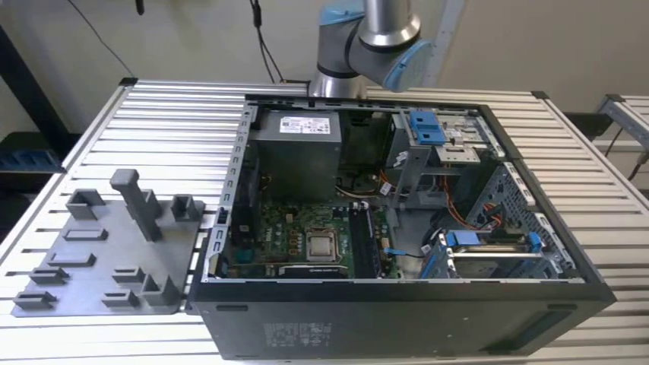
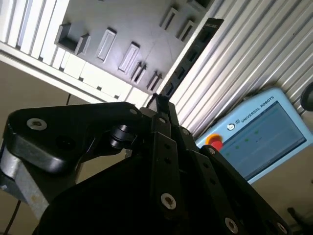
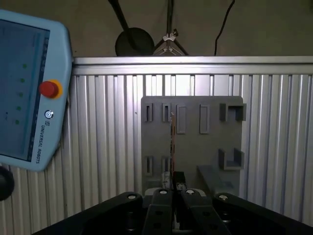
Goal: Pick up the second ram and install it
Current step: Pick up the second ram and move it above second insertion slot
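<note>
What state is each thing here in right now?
gripper: shut on the second ram.
second ram: held edge-on, not yet installed.
grey tray: lying flat on the slatted table.
computer case: on its side, panel off, open.
teach pendant: screen lit.

An open computer case [image 1: 385, 323] stands beside a grey tray [image 1: 87, 287] on a slatted metal table [image 1: 172, 114].
</note>
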Action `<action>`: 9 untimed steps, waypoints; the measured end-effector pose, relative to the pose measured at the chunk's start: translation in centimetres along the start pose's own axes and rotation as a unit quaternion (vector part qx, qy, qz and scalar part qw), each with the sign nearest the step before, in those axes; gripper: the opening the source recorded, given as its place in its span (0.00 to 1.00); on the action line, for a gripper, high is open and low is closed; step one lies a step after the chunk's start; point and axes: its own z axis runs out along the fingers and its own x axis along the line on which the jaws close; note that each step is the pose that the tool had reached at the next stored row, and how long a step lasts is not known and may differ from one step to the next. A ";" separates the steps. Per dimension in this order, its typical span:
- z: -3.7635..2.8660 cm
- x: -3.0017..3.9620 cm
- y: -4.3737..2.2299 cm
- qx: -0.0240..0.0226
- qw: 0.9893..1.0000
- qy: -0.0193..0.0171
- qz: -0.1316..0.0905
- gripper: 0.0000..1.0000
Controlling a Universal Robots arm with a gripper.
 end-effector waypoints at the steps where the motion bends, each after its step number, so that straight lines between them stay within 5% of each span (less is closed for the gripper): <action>1: -0.09 0.00 0.00 0.000 1.000 0.000 0.000 0.13; 9: -0.17 0.01 -0.08 0.000 1.000 0.000 0.000 0.13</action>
